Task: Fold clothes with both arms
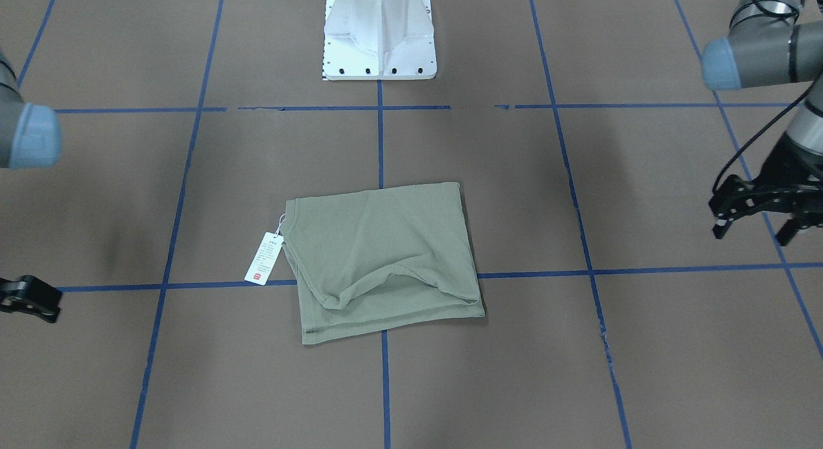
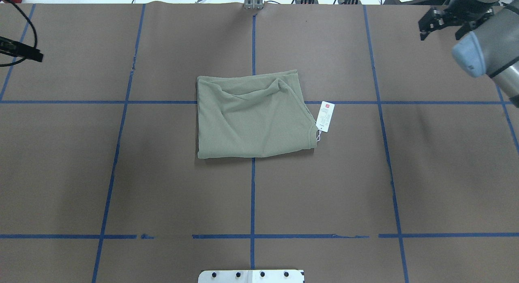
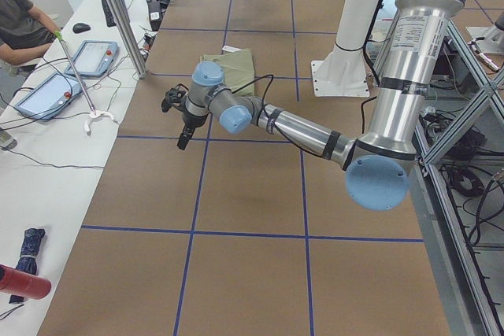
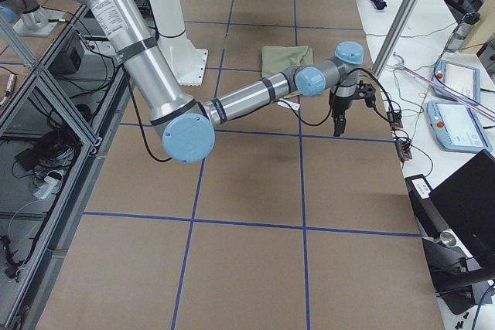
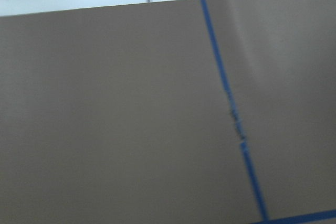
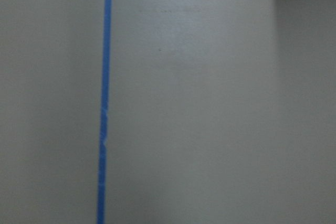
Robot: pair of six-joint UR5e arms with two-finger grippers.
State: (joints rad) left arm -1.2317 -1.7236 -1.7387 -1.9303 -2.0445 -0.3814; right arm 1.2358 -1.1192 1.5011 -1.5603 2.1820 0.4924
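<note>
Both spread, empty — left gripper [image 1: 753, 231], right gripper [image 2: 442, 31] — shirt [image 1: 386, 253] well apart between

Even, bright diffuse light, soft faint shadows, both wrist views blurred, right one dimmer, washed-out
</note>
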